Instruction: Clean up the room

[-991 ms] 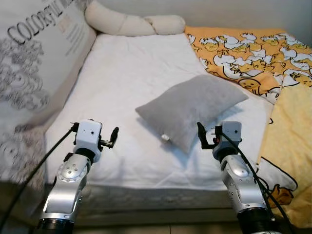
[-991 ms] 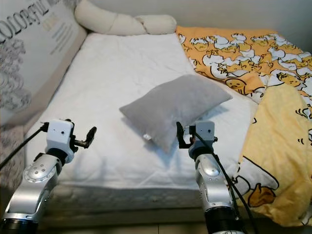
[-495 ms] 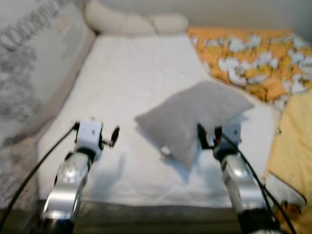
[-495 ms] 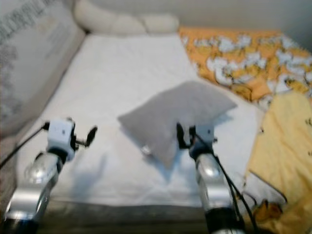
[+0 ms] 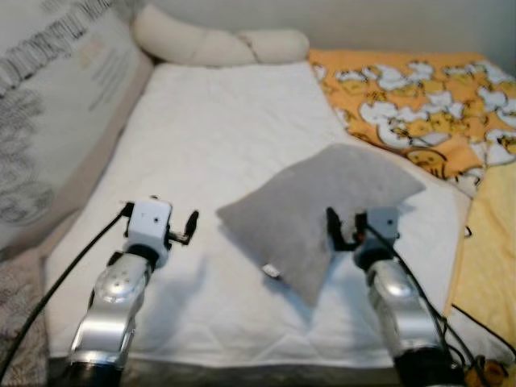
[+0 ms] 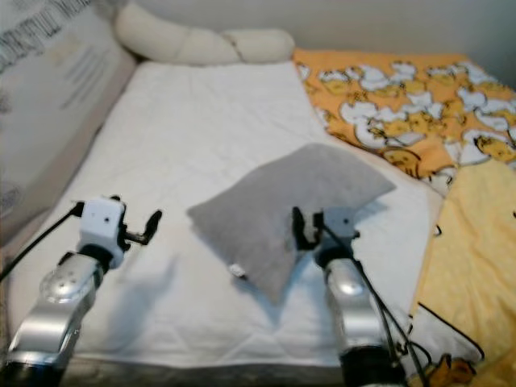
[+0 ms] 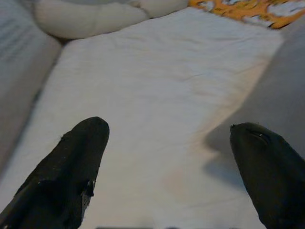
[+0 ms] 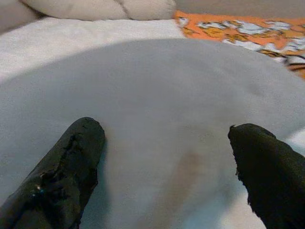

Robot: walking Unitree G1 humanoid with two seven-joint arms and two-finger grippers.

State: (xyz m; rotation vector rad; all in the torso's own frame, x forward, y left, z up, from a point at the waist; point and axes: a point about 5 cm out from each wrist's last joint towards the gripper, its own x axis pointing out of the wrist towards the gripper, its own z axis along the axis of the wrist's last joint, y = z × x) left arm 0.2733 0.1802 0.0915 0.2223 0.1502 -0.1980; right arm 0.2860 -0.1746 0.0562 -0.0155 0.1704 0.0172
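Seemingly, grey pillow (image 5: 322,205) lies just ahead of right gripper (image 5: 332,230) jaws.

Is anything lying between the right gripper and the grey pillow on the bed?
Nothing visible does. The right gripper, jaws open, is right at the near edge of the grey pillow, whose fabric spans the space between its fingers in the right wrist view. The left gripper is open over bare white sheet, beside the pillow.

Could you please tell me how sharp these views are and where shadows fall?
Both eye views are slightly soft; the grey rectangular fabric pillow shadows the white sheet. Wrist views: the bed blurs behind the black fingers; the right pincer faces pillow.
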